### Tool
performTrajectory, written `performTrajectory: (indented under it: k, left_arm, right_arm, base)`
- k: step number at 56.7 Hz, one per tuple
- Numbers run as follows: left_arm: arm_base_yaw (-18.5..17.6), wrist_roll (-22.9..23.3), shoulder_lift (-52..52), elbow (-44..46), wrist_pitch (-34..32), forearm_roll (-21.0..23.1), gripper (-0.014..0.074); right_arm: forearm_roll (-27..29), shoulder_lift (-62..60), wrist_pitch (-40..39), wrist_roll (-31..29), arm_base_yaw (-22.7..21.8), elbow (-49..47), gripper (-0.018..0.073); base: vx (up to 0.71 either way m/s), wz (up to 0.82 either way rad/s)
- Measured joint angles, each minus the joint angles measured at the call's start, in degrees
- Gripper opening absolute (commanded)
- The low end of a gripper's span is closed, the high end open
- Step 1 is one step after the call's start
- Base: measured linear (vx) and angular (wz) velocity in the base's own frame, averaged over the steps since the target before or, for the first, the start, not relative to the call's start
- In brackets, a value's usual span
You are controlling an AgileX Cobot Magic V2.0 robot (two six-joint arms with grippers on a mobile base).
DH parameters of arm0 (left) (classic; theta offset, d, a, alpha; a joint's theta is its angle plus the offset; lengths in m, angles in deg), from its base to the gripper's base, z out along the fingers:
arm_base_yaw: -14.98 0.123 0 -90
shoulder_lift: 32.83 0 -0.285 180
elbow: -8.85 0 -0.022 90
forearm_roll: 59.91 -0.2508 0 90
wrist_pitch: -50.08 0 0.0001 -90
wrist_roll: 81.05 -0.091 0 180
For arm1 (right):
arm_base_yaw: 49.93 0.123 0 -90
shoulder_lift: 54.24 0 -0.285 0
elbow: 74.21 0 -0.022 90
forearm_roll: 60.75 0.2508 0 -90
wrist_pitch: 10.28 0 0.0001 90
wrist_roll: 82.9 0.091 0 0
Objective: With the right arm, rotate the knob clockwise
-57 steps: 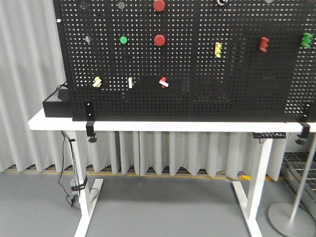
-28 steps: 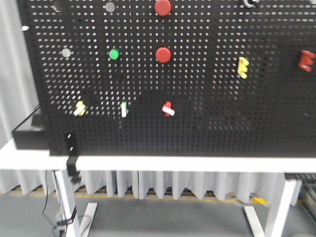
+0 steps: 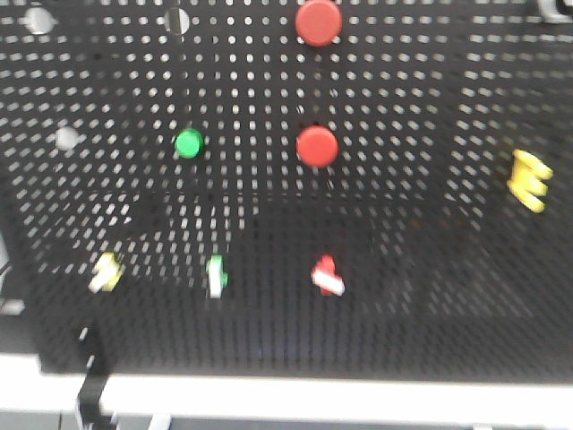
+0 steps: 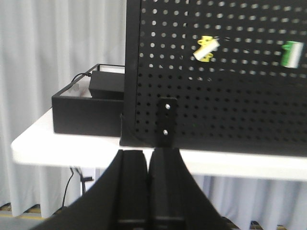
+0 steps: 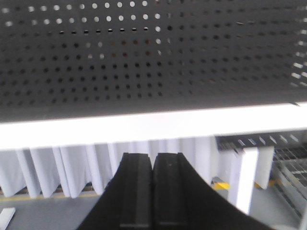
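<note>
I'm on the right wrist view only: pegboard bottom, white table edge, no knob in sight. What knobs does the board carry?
Observer: Front view shows a low row of three: yellow knob, green-and-white knob, red-and-white knob.
Operator: Anything above the red-and-white one?
Observer: The lower red button sits directly above it, with the upper red button higher up.
Operator: And the left arm?
Observer: The left gripper is shut, low, facing the lower left corner of the pegboard.

No text, label, brand, number or sign can be read in any view; the black pegboard (image 3: 403,296) and its coloured fittings carry no legible markings.
</note>
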Motion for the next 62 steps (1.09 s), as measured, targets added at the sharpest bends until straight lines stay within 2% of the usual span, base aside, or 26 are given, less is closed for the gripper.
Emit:
performTrajectory:
  k: [27, 62]
  left_arm:
    - [0.00, 0.00, 0.00, 0.00, 0.00, 0.00, -0.0006]
    - [0.00, 0.00, 0.00, 0.00, 0.00, 0.00, -0.0006]
  right_arm:
    - [0.00, 0.00, 0.00, 0.00, 0.00, 0.00, -0.0009]
    - [0.00, 0.00, 0.02, 0.00, 0.00, 0.00, -0.0009]
  base:
    - [0.28, -0.01]
    - [0.02, -0.01]
